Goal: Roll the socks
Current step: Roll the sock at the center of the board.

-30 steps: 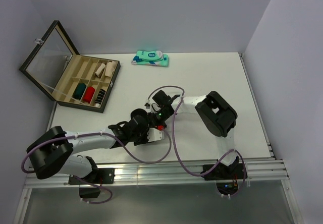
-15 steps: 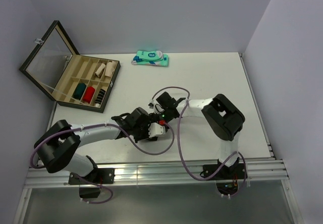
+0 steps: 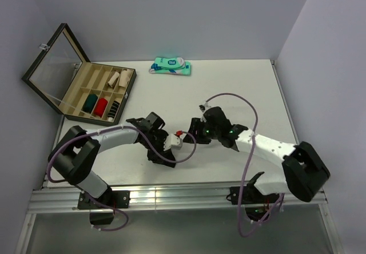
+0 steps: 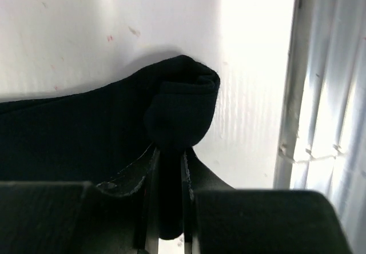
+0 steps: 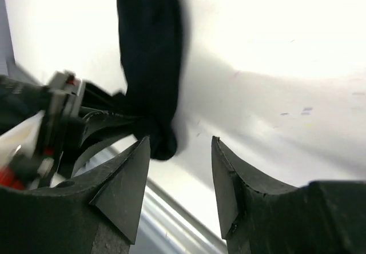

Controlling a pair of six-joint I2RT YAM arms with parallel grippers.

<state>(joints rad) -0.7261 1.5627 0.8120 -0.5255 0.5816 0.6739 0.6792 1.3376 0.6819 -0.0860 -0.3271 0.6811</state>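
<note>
The socks [image 4: 182,110] show as one dark bundle with a rolled end, lying on the white table and trailing off to the left. I cannot tell one sock from the other. My left gripper [image 4: 169,152] is shut on a fold of fabric just under the rolled end. From above, that left gripper [image 3: 167,146] sits over the socks [image 3: 162,158] near the table's front. My right gripper [image 5: 180,142] stands open with nothing between its fingers, a short way right of the socks [image 5: 150,65]. In the top view the right gripper [image 3: 197,131] is clear of the bundle.
An open compartment box [image 3: 127,91] holding several rolled socks stands at the back left. A teal-and-white packaged pair [image 3: 170,66] lies at the back edge. The metal rail [image 3: 171,192] along the table's front runs close to the socks.
My right gripper has opened, let go of the socks and drawn back to the right. My left gripper has closed on the rolled end and shifted slightly toward the table's front.
</note>
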